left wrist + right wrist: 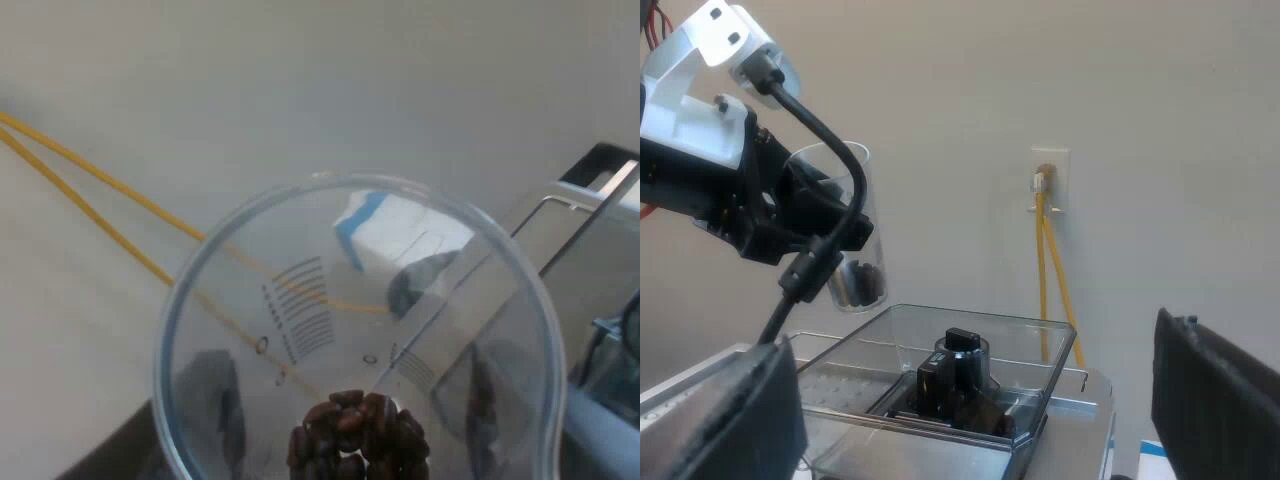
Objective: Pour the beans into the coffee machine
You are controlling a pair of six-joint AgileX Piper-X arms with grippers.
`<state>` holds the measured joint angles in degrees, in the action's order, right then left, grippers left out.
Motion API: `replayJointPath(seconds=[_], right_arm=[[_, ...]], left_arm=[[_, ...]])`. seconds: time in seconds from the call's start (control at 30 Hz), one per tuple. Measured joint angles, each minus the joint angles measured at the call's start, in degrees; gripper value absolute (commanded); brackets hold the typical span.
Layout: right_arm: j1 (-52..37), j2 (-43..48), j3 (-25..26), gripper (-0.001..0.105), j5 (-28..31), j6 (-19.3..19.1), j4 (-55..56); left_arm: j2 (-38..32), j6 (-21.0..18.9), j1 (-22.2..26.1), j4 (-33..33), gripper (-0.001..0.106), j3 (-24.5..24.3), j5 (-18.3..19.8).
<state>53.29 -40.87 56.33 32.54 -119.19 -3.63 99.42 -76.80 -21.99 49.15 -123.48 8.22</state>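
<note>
Plain pale wall (940,80) behind the station, carrying a socket plate (1048,178) from which two yellow cables (1044,270) hang. Below it stands the espresso machine (1085,395), with the clear bean hopper (1030,340) on top and a black knob (962,342) at the hopper's centre. The left gripper (830,218) is clamped around the measuring glass (330,300), held in the air over one edge of the hopper and not touching it. Coffee beans (358,438) lie heaped in the bottom of the glass. The right gripper (970,400) is near the hopper, fingers spread wide, grasping nothing.
</note>
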Motion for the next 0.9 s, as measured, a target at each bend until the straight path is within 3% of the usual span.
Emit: replayJointPath(seconds=[0.13, 0.2, 0.27, 0.3, 0.43, 0.47, 0.57, 0.77, 0.83, 0.9], right_arm=[[0.00, 0.00, 0.00, 0.074, 0.00, 0.00, 0.00], [0.00, 0.00, 0.00, 0.074, 0.00, 0.00, 0.00], [0.00, 0.00, 0.00, 0.074, 0.00, 0.00, 0.00], [0.00, 0.00, 0.00, 0.074, 0.00, 0.00, 0.00], [0.00, 0.00, 0.00, 0.074, 0.00, 0.00, 0.00], [0.00, 0.00, 0.00, 0.074, 0.00, 0.00, 0.00], [0.00, 0.00, 0.00, 0.074, 0.00, 0.00, 0.00], [0.00, 0.00, 0.00, 0.074, 0.00, 0.00, 0.00], [0.00, 0.00, 0.00, 0.074, 0.00, 0.61, 0.00], [0.00, 0.00, 0.00, 0.074, 0.00, 1.21, 0.00]], left_arm=[[0.00, 7.40, -0.90, 0.52, 0.014, 0.00, -1.63], [0.00, 9.08, -1.36, 0.54, 0.014, 0.00, -2.86], [0.00, 12.10, -2.33, 0.54, 0.014, 0.00, -4.93], [0.00, 15.88, -3.91, 0.54, 0.014, 0.13, -8.22], [0.00, 19.82, -5.59, 0.54, 0.014, 0.26, -11.08], [0.11, 23.15, -6.60, 0.54, 0.014, 0.26, -14.46], [0.13, 26.27, -7.98, 0.54, 0.014, 0.26, -18.84], [0.13, 30.04, -8.83, 0.54, 0.014, 0.26, -21.46], [0.13, 35.10, -10.23, 0.26, 0.014, 0.26, -25.01], [0.13, 40.34, -11.07, 0.29, 0.014, 0.26, -25.93]])
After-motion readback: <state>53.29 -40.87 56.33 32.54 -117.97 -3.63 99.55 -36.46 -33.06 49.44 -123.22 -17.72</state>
